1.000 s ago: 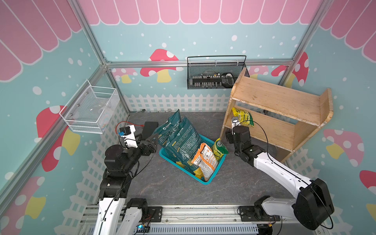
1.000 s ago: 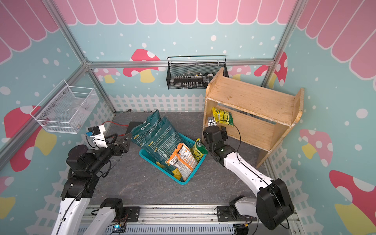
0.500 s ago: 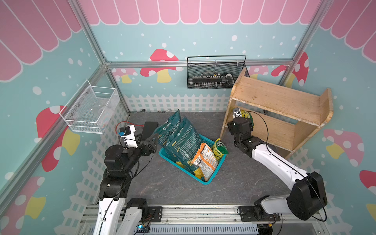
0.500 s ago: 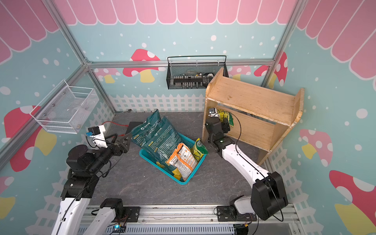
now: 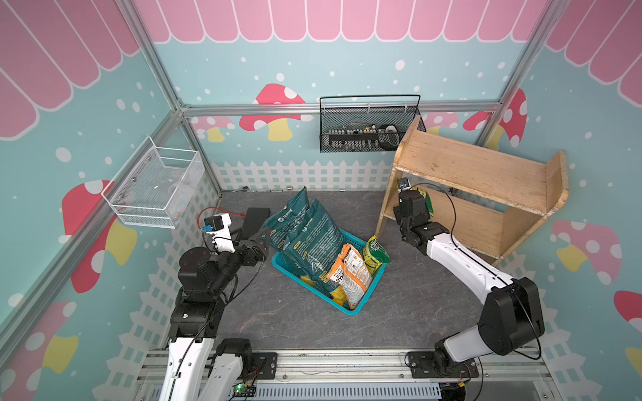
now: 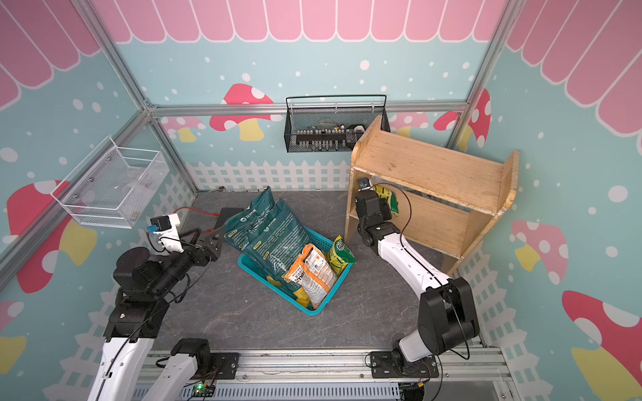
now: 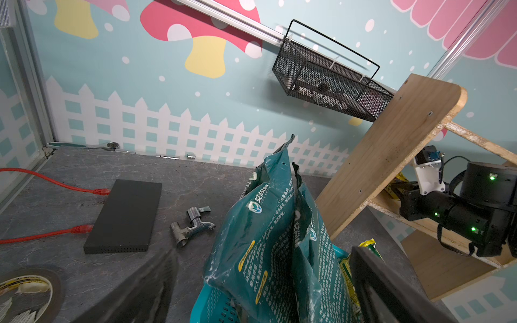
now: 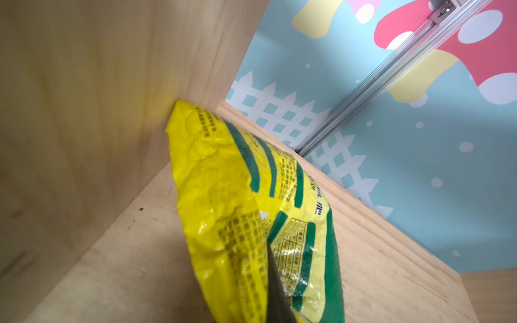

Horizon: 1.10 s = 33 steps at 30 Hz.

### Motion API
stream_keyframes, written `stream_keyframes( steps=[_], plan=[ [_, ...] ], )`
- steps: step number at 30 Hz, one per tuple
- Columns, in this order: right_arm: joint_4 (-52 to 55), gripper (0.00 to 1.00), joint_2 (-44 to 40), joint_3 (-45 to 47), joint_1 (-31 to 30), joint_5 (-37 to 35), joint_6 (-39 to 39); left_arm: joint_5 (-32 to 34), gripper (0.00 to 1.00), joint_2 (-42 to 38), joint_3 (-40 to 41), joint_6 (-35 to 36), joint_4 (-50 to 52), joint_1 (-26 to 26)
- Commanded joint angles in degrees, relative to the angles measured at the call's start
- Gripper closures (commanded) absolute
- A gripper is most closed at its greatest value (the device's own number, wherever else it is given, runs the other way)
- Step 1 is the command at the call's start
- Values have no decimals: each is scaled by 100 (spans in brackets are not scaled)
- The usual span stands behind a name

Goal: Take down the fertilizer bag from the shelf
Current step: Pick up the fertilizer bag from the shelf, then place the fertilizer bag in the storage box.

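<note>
Okay, my right gripper (image 5: 418, 204) is pinched tight on the yellow-green fertilizer bag (image 8: 237, 195). The bag is under the shelf's (image 5: 469, 166) top board, at its 9 o'clock end, with one corner against the side panel. My arm crosses that tier's front edge. The teal basket (image 5: 351, 309) sits at the shelf's 8 o'clock, and there's bare floor at the basket's 4 o'clock. My left gripper (image 5: 260, 239) hangs spread beside the dark bags (image 5: 312, 236), at the basket's 10 o'clock.
</note>
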<state>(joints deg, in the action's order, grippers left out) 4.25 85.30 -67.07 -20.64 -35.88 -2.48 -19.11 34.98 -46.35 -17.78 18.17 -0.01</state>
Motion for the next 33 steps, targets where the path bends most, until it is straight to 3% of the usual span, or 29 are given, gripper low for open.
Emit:
stream_keyframes(
  steps=[1,9,16,22,28,33],
  plan=[
    [-122,99,-370,201,1,405,166,-45,1,-44,64,3,-81,27],
    [-503,100,-1697,937,-1,1446,658,-57,1,-44,64,3,-83,27],
    [-1330,100,-2966,1833,-35,3729,1173,-48,1,-48,65,3,-82,22],
    [-1543,100,-3092,1934,-291,4551,1666,-32,1,-44,66,3,-83,19],
    [-1994,100,-2701,2003,-509,5172,2291,-37,1,-53,73,3,-80,25],
    [-2376,100,-2274,2040,-785,5214,2615,-33,1,-46,65,3,-79,22]
  ],
)
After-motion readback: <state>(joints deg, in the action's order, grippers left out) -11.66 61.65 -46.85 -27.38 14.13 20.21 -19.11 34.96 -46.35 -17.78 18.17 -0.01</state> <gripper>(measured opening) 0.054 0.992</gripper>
